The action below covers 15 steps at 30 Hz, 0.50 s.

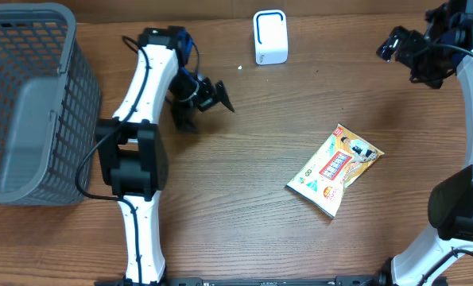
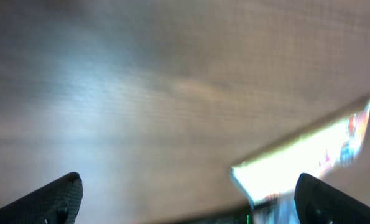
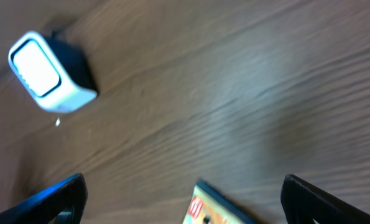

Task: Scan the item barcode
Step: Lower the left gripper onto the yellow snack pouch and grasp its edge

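The item, a yellow and white snack packet (image 1: pixel 335 169), lies flat on the wooden table right of centre. A small white barcode scanner (image 1: pixel 270 37) stands at the far edge, facing the table. My left gripper (image 1: pixel 206 110) hovers open left of centre, well apart from the packet. In the blurred left wrist view the packet (image 2: pixel 309 152) shows ahead near the right finger, with the gripper (image 2: pixel 188 205) holding nothing. My right gripper (image 1: pixel 403 59) is open at the far right. Its wrist view shows the scanner (image 3: pixel 45 74), a corner of the packet (image 3: pixel 212 211), and the gripper (image 3: pixel 185 202) with nothing in it.
A grey plastic basket (image 1: pixel 29 103) fills the far left of the table. The left arm's base and links (image 1: pixel 137 159) stand just right of the basket. The right arm (image 1: pixel 467 199) runs along the right edge.
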### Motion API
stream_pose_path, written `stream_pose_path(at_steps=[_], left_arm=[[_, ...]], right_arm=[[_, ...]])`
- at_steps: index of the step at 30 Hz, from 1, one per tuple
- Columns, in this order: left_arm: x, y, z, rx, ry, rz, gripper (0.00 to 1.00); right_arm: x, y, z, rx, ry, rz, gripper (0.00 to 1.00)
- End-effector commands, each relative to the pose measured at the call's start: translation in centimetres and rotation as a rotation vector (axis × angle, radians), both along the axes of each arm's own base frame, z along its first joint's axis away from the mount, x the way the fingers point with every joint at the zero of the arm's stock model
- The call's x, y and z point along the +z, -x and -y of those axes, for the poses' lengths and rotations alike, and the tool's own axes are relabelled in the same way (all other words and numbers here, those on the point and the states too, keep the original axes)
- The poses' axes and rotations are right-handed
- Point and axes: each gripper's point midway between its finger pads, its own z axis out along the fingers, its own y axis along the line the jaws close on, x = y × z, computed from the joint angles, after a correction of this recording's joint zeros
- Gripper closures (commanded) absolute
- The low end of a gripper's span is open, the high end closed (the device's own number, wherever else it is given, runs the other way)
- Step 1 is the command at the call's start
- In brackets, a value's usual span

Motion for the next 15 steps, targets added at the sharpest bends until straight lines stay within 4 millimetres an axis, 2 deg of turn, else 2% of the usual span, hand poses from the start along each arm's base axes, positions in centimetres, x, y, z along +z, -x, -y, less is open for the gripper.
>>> stream_pose_path(at_steps=[1, 11, 15], left_arm=[[1.2, 2.7, 5.6, -0.194, 0.136, 0.007, 0.00], [-0.3, 8.3, 15.7, -0.460, 0.029, 0.068, 0.00], [-0.9, 9.3, 17.5, -0.474, -0.005, 0.087, 0.00]], right_arm=[[0.0, -0.4, 2.6, -0.057, 0.070, 0.020, 0.00], [0.1, -0.5, 3.4, -0.073, 0.076, 0.026, 0.00], [0.1, -0.5, 3.4, -0.073, 0.075, 0.026, 0.00]])
